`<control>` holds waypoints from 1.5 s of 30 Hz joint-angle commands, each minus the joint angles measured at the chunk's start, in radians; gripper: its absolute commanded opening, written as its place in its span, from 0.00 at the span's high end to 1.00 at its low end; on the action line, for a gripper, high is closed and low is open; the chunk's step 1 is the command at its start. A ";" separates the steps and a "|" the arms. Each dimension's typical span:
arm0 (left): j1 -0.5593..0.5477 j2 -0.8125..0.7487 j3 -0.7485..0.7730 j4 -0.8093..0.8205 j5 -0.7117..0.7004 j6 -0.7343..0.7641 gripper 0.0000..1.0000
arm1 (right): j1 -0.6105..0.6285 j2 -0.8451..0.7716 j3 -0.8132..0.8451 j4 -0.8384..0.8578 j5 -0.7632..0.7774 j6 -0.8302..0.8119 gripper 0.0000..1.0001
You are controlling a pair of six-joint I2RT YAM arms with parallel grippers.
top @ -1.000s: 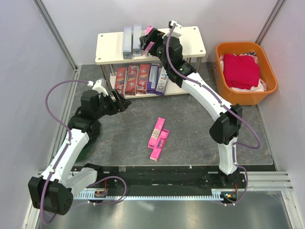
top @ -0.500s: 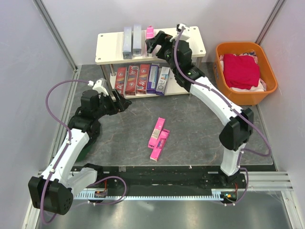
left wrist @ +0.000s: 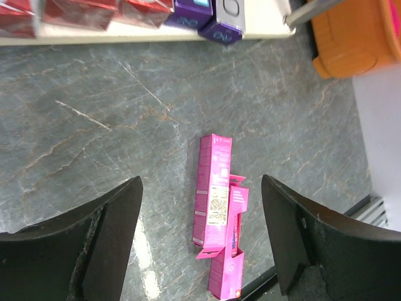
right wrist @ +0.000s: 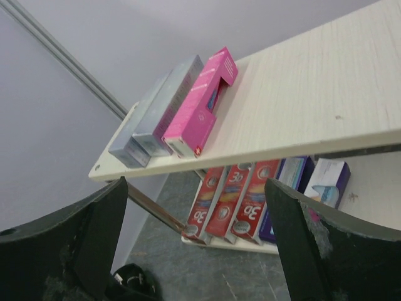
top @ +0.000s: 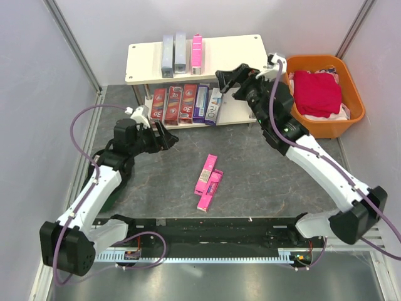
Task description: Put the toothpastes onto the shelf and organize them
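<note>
The shelf (top: 233,52) stands at the back. Its top board holds two silver-grey toothpastes (top: 173,54) and a pink one (top: 197,51) side by side. Three red cartons (top: 172,103), a purple one (top: 200,102) and a white one (top: 213,105) lie on the lower board. Two pink cartons (top: 208,182) lie overlapping on the floor, also in the left wrist view (left wrist: 216,194). My right gripper (top: 232,75) hangs open and empty in front of the shelf, its wrist view showing the pink carton (right wrist: 200,103). My left gripper (top: 164,139) is open, above and left of the floor cartons.
An orange basket (top: 316,128) with red cloth stands right of the shelf, close behind my right arm. Grey walls enclose the floor on three sides. A black rail (top: 207,222) runs along the near edge.
My right gripper has let go of the pink carton on the top board, opened wide and drawn back to the right. My left gripper has shifted slightly right.
</note>
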 commanded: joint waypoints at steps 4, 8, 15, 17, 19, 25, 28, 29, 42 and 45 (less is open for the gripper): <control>-0.102 0.116 0.045 0.054 -0.044 0.070 0.16 | -0.001 -0.124 -0.227 -0.032 -0.025 0.021 0.02; -0.155 0.187 0.059 0.075 -0.070 0.074 0.16 | -0.001 -0.167 -0.356 -0.065 -0.009 0.016 0.02; -0.228 0.357 0.094 0.120 -0.099 0.077 0.16 | -0.001 -0.173 -0.514 -0.074 -0.038 0.048 0.02; -0.243 0.383 0.108 0.130 -0.102 0.079 0.16 | 0.001 -0.162 -0.548 -0.072 -0.054 0.054 0.02; -0.254 0.422 0.121 0.140 -0.102 0.080 0.16 | -0.001 -0.148 -0.572 -0.071 -0.066 0.065 0.02; -0.301 0.511 0.169 0.140 -0.099 0.099 0.18 | 0.001 -0.122 -0.626 -0.057 -0.097 0.099 0.02; -0.332 0.567 0.190 0.140 -0.104 0.102 0.19 | -0.001 -0.113 -0.635 -0.054 -0.100 0.102 0.02; -0.340 0.601 0.198 0.140 -0.107 0.103 0.19 | 0.001 -0.113 -0.635 -0.054 -0.101 0.102 0.02; -0.455 0.791 0.304 0.123 -0.234 0.106 0.33 | -0.001 -0.131 -0.647 -0.075 -0.078 0.097 0.02; -0.470 0.816 0.319 0.108 -0.283 0.102 0.41 | -0.002 -0.141 -0.649 -0.080 -0.071 0.099 0.02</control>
